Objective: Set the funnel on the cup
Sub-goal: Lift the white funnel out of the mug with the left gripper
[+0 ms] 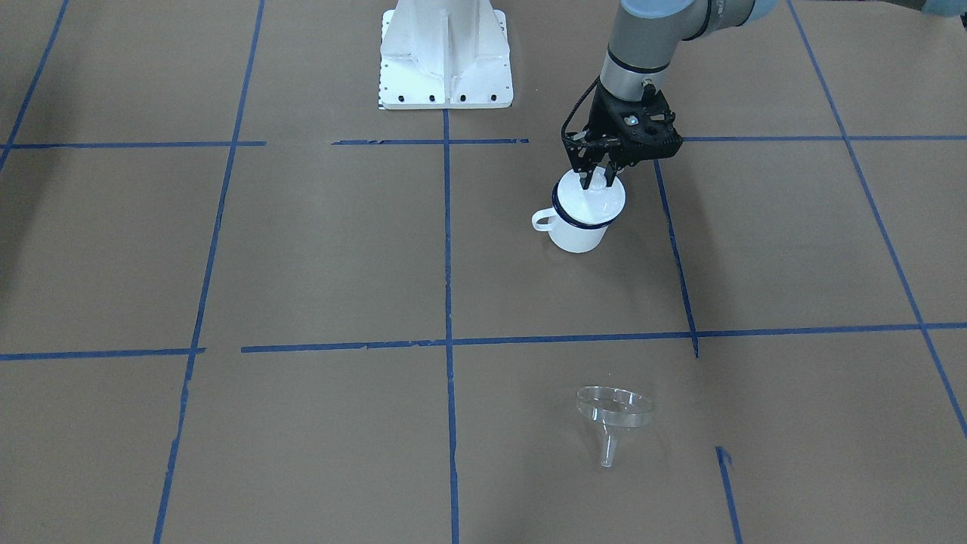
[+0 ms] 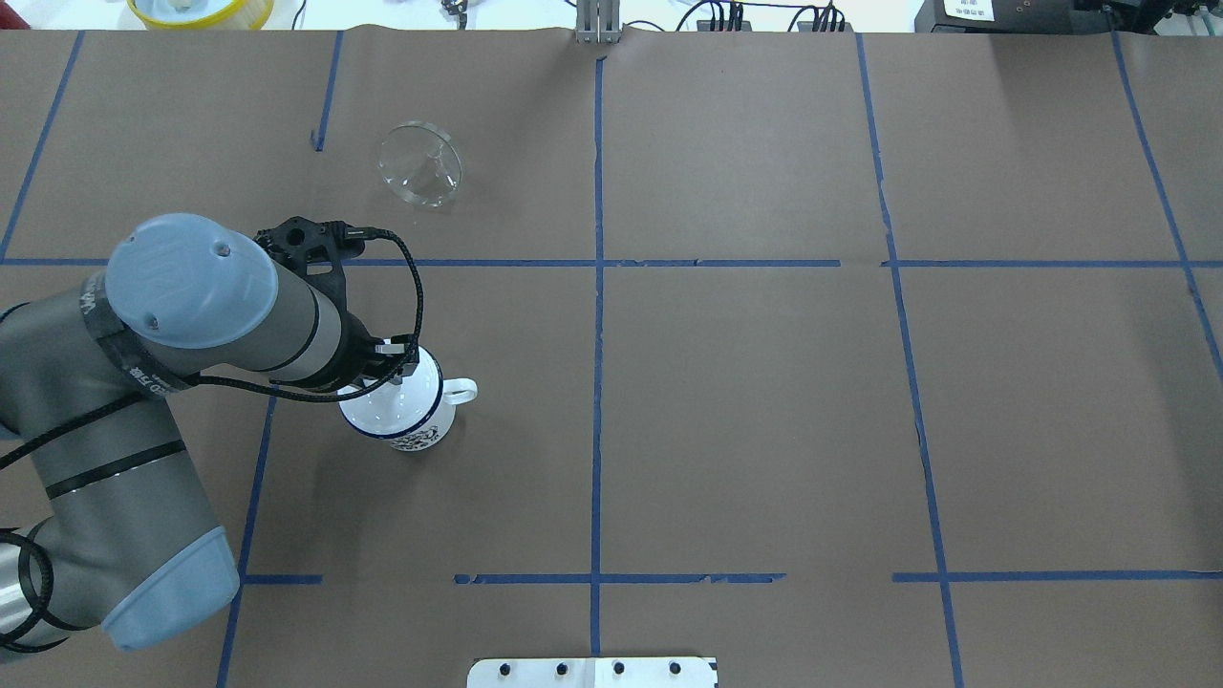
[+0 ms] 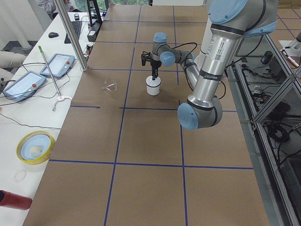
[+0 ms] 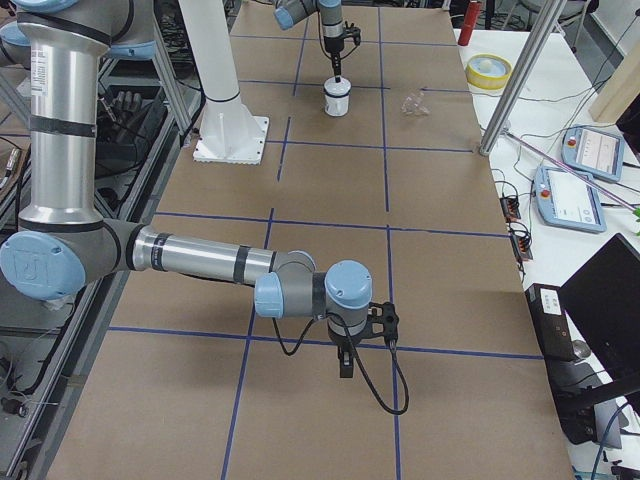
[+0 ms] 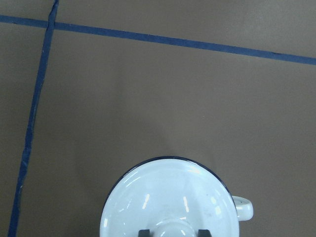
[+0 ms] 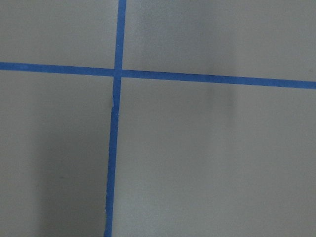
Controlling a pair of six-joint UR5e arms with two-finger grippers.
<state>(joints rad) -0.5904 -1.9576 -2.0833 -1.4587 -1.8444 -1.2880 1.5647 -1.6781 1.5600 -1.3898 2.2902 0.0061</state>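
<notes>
Looking down from the front-facing camera, the left gripper stands vertically over the white enamel mug. Its jaws are closed to a narrow gap on the knob of a domed lid that caps the dark blue rim. I judge the mouth must be uncovered before anything can seat in it. The clear funnel lies tipped on its bowl rim and spout, well apart from the mug, toward the operators' side. Overhead, the mug's loop handle points toward the table's middle, and the glassy funnel nearly vanishes against the matt brown paper. The left wrist camera shows the smooth, glossy dome, with dark fingertips flanking the knob. In the right side view the right gripper hangs low beside a blue tape line, far from both. I cannot tell how its jaws stand.
</notes>
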